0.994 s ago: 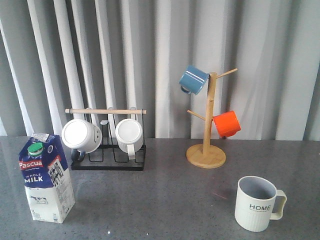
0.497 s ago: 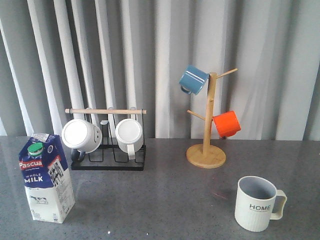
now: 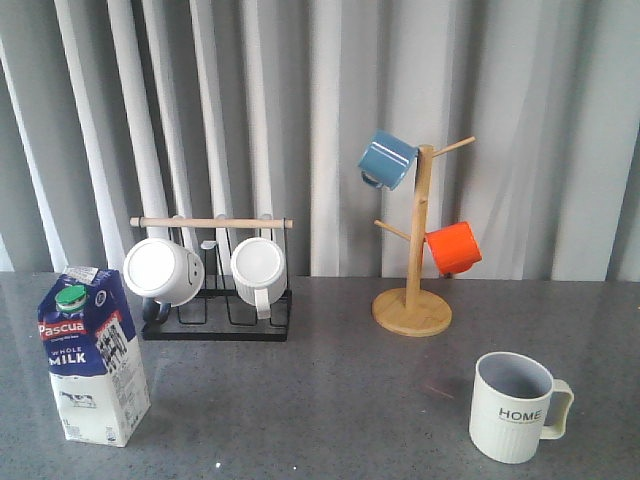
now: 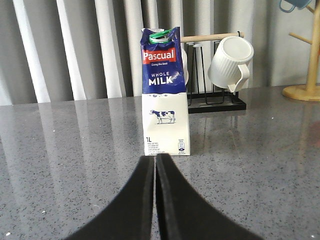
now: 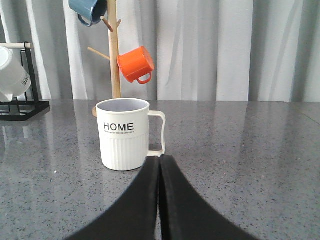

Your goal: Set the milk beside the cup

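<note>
The milk carton [image 3: 92,354], blue above and white below with a green cap, stands upright at the front left of the grey table; it also shows in the left wrist view [image 4: 164,95]. The cream smooth "HOME" cup [image 3: 516,407] stands at the front right, handle to the right, far from the milk; it also shows in the right wrist view [image 5: 123,134]. My left gripper [image 4: 155,159] is shut and empty, raised above the table, short of the carton. My right gripper [image 5: 160,160] is shut and empty, well short of the cup. Neither arm shows in the front view.
A black wire rack [image 3: 217,300] with a wooden bar holds two white mugs at the back left. A wooden mug tree [image 3: 413,290] carries a blue mug [image 3: 386,159] and an orange mug [image 3: 453,247] at the back right. Grey curtains hang behind.
</note>
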You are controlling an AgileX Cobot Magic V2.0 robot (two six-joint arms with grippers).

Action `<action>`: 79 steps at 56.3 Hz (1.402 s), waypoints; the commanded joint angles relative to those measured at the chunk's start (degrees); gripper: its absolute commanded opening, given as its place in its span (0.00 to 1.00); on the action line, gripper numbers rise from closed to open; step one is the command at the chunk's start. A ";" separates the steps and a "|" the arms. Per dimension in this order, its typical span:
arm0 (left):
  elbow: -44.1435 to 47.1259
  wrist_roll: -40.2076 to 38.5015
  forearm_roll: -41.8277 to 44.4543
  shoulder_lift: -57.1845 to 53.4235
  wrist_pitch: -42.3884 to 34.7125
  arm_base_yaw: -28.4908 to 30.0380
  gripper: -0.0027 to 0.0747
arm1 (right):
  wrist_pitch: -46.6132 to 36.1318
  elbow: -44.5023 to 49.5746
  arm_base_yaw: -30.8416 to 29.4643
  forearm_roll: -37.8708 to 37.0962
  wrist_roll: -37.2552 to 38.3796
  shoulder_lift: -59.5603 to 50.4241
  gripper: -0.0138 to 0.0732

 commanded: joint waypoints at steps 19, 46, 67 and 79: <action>-5.16 0.52 -0.14 1.80 -19.44 -0.17 0.03 | -26.06 -3.96 0.10 -0.78 4.24 0.32 0.15; -37.78 -5.61 -0.14 42.95 -2.92 -0.17 0.03 | -11.40 -27.42 0.10 11.63 -3.17 43.11 0.15; -38.21 -9.16 -0.14 44.54 -5.88 -0.17 0.11 | -9.90 -28.70 0.10 9.69 -7.87 43.20 0.24; -38.21 -9.55 -0.14 44.54 -8.74 -0.17 0.46 | -7.68 -30.22 0.10 9.69 -12.11 43.61 0.59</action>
